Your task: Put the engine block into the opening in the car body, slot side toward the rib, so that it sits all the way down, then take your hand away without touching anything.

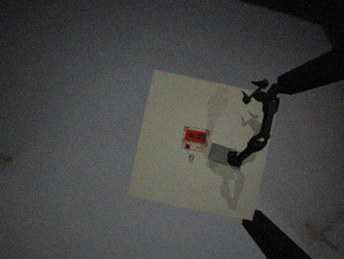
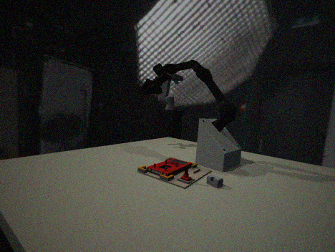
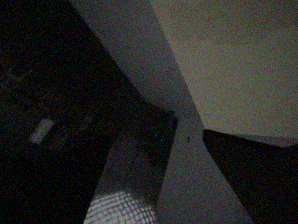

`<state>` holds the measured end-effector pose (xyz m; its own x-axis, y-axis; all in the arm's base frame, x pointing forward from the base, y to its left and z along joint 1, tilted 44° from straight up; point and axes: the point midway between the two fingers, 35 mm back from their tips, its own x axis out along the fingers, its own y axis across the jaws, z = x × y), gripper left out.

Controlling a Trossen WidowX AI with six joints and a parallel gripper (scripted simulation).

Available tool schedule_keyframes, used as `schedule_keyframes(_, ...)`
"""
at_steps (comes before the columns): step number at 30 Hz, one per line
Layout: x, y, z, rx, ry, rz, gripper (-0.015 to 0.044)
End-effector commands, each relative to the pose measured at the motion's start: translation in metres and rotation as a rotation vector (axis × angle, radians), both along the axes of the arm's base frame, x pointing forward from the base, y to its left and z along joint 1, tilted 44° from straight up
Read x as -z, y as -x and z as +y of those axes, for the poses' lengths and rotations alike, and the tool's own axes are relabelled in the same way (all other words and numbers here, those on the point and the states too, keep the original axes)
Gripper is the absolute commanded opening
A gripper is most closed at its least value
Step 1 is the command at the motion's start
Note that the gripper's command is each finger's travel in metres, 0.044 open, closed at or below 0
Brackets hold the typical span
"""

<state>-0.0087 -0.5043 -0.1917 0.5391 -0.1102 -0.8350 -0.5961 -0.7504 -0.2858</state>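
Pincer [image 1: 248, 87] [image 2: 173, 91] stands open and is well apart from the work area; in the top view, its two dark fingers are spread near one edge of the pale, square tabletop [image 1: 165, 110] [image 2: 107, 200] [image 3: 240, 75]. The small grey engine block [image 1: 191, 157] [image 2: 215, 181] rests on the tabletop, just beside the thin, light-coloured board [image 1: 198, 148] [image 2: 200, 176]. The red, rectangular car body [image 1: 201, 140] [image 2: 182, 167] lies on that board, with yellow pieces at its corners. Slot orientation cannot be read from this view.

Exterior view: the engine block is low and box-shaped, longer than it is high, with a notch in its upper side. It lies outside the car body, near a board edge. A small red piece with a dark upright top [image 1: 187, 146] [image 2: 186, 176] occupies the board between the car body and the block. A dark opening is visible in the top of the car body; the rib cannot be made out. The black arm [image 1: 267, 123] [image 2: 215, 86] rises from a grey, slope-topped base [image 1: 218, 154] [image 2: 209, 150] and arches high, leaving open height between pincer and board.

Wrist view: a tabletop edge crosses the frame obliquely; neither block nor car body appears. Dark shapes at both sides cannot be identified with certainty.
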Motion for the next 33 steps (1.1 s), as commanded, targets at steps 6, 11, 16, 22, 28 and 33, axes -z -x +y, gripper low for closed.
schedule_keyframes(6, -0.007, -0.018, 0.000, -0.065, 0.024, 0.002, 0.0440)
schedule_keyframes(11, -0.025, -0.060, 0.004, -0.217, 0.080, 0.005, 0.0440)
schedule_keyframes(16, -0.045, -0.103, 0.012, -0.380, 0.140, -0.002, 0.0440)
schedule_keyframes(22, -0.068, -0.152, 0.028, -0.574, 0.213, -0.015, 0.0440)
schedule_keyframes(28, -0.091, -0.200, 0.051, -0.766, 0.288, -0.036, 0.0440)
schedule_keyframes(33, -0.110, -0.236, 0.075, -0.926, 0.351, -0.058, 0.0440)
